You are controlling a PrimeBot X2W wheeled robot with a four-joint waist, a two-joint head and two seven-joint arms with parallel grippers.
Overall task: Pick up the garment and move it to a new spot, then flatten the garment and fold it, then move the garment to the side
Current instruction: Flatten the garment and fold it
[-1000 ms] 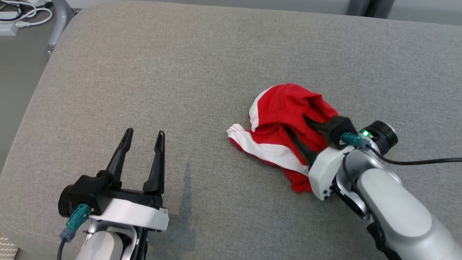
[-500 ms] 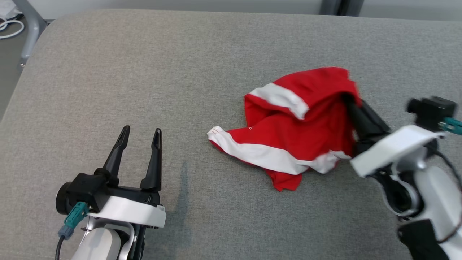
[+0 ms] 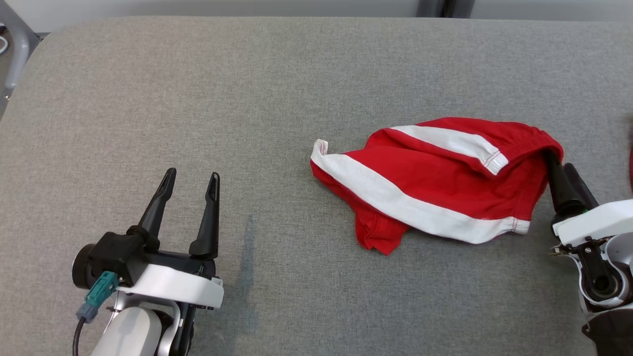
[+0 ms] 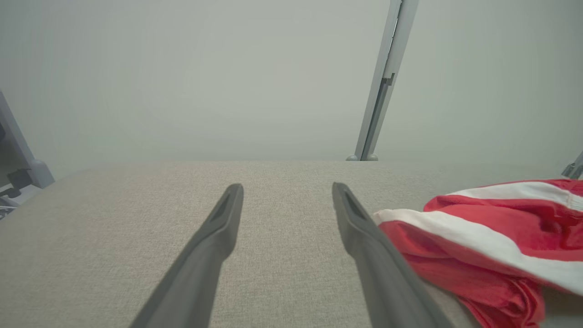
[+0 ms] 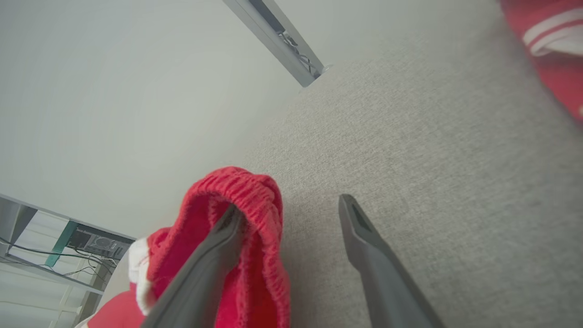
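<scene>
Red shorts (image 3: 435, 183) lie rumpled centre-right. Right claw (image 3: 559, 164) is wide, one finger (image 5: 214, 255) hooked inside them; left claw (image 3: 192, 173) is wide. Flattening likely comes next.

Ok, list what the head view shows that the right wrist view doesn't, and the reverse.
Head view adds: the open left end effector at the lower left, and the red shorts with white stripes seen whole, lying crumpled on the grey fabric cushion.
Right wrist view adds: the shorts' elastic waistband draped over one finger of the right end effector, the other finger bare above the cushion, and a shelf with cables at its lower left.
Both share: the shorts, the cushion and the right end effector, its jaws apart.
</scene>
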